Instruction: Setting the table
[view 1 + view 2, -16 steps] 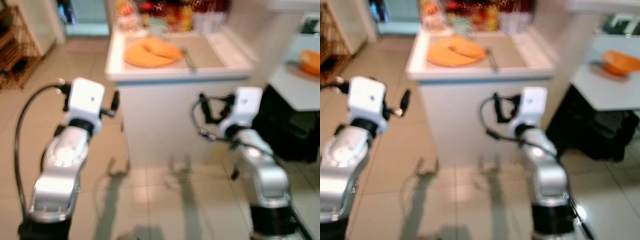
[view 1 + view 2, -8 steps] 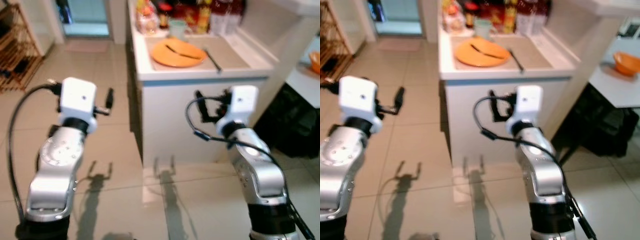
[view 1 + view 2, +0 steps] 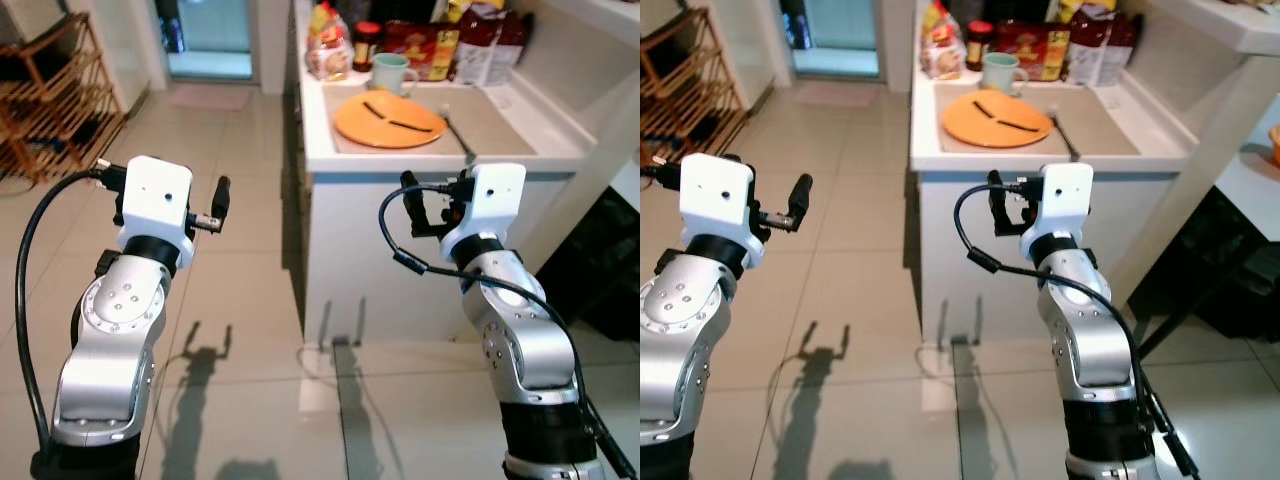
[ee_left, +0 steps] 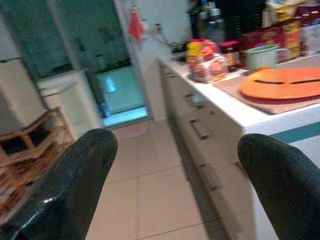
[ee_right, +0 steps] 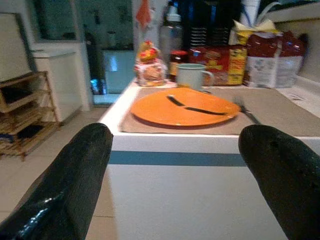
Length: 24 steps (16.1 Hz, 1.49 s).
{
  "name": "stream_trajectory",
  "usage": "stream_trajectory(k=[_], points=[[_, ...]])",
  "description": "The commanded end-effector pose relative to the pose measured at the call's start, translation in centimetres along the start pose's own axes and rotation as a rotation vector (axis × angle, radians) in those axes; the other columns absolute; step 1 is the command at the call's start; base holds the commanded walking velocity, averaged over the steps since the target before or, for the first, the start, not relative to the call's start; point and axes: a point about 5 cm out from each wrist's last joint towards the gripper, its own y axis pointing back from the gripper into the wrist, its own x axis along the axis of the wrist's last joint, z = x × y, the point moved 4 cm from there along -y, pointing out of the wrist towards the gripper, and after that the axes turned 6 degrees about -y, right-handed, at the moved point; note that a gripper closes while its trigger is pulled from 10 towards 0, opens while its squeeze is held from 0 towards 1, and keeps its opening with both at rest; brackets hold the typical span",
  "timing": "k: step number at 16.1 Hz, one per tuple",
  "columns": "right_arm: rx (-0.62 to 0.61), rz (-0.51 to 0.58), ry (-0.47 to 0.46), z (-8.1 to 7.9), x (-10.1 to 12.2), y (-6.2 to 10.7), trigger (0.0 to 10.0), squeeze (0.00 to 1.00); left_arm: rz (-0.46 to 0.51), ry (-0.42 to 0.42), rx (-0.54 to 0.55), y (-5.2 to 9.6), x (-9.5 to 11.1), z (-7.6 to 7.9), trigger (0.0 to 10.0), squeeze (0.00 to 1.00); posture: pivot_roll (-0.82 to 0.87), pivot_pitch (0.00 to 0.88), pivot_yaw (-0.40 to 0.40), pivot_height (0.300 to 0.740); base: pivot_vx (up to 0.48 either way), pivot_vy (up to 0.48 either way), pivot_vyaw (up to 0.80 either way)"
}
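Observation:
An orange plate [image 3: 389,119] lies on a tan placemat [image 3: 500,118] on the white counter [image 3: 440,164] ahead. Two dark sticks [image 3: 405,125] rest across the plate, and a metal utensil [image 3: 457,132] lies on the mat to its right. A pale green mug [image 3: 392,72] stands behind the plate. My left gripper [image 3: 221,192] is open over the floor, left of the counter. My right gripper [image 3: 415,197] is open in front of the counter's face, below the plate. Nothing is between the fingers [image 5: 75,185] of either one.
Food packets and jars [image 3: 430,40] line the back of the counter. A wooden rack [image 3: 55,105] stands at the far left and a doorway [image 3: 205,40] lies beyond. A dark table frame [image 3: 1240,290] stands to the right. Tiled floor lies to the left of the counter.
The whole view has shifted and sharpened as the camera moved; the counter now sits further right in the picture. Both arms hold the same raised pose, grippers still open.

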Motion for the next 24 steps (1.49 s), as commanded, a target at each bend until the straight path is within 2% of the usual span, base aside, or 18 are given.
stream_trajectory(k=[1,13,20,24], points=[[-0.014,0.008,-0.003,0.52,0.21,-0.18,10.0,0.00,0.027,0.004,-0.026,-0.15,0.68,0.52,10.0,0.00,0.08,0.000,-0.027,0.740,0.405,0.000,0.00],[0.040,-0.034,-0.006,-0.19,-0.41,-0.18,10.0,0.00,0.018,0.004,-0.020,-0.16,0.52,0.31,10.0,0.00,0.08,0.005,-0.024,0.740,0.408,0.000,0.00],[0.039,-0.046,-0.024,-0.08,-0.48,-0.30,10.0,0.00,0.020,0.005,-0.025,-0.32,0.55,0.37,10.0,0.00,0.08,0.004,-0.024,0.740,0.407,0.000,0.00],[0.036,-0.059,-0.040,0.23,-0.59,-0.32,10.0,0.00,0.022,0.005,-0.028,-0.38,0.60,0.45,10.0,0.00,0.08,0.004,-0.021,0.740,0.409,0.000,-0.80]])
